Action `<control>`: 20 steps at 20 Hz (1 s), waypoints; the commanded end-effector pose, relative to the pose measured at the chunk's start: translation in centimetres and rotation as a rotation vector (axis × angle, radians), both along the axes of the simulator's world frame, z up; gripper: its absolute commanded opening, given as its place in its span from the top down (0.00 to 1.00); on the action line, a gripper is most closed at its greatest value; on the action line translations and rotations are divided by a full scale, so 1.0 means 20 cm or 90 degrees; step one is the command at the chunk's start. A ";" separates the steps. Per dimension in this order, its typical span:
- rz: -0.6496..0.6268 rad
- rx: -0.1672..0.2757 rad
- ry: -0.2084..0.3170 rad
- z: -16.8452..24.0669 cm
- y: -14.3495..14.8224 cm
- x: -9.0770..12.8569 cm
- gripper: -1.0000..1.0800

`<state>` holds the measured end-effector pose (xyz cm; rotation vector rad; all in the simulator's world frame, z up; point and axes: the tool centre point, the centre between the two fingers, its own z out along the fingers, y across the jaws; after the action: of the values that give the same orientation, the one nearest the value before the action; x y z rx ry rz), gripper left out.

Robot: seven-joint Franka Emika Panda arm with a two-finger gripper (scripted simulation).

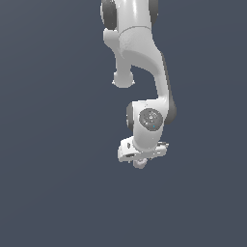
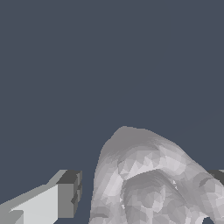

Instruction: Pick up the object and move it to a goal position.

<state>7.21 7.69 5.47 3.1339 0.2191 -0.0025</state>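
The object [image 1: 140, 163] is a small pale grey-white knobbly chunk that pokes out just under my gripper [image 1: 142, 155] in the exterior view. In the wrist view the object [image 2: 148, 179] fills the space between my two fingers. One grey fingertip [image 2: 69, 194] stands beside it with a thin strip of background between them. The other fingertip [image 2: 218, 176] shows only at the picture's edge, right against the chunk. The jaws stand wide apart around the object, and I cannot see a firm pinch.
The white arm [image 1: 140, 58] hangs down from above in the exterior view. All around is a plain dark blue-grey ground [image 1: 48, 144] with no other objects, edges or markers in sight.
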 end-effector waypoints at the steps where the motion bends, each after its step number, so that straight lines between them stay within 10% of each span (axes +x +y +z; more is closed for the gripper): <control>1: 0.000 0.000 -0.001 0.00 0.00 0.00 1.00; 20: 0.000 0.000 -0.001 0.11 -0.09 -0.01 1.00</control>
<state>7.05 6.40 6.97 3.1341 0.2205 -0.0029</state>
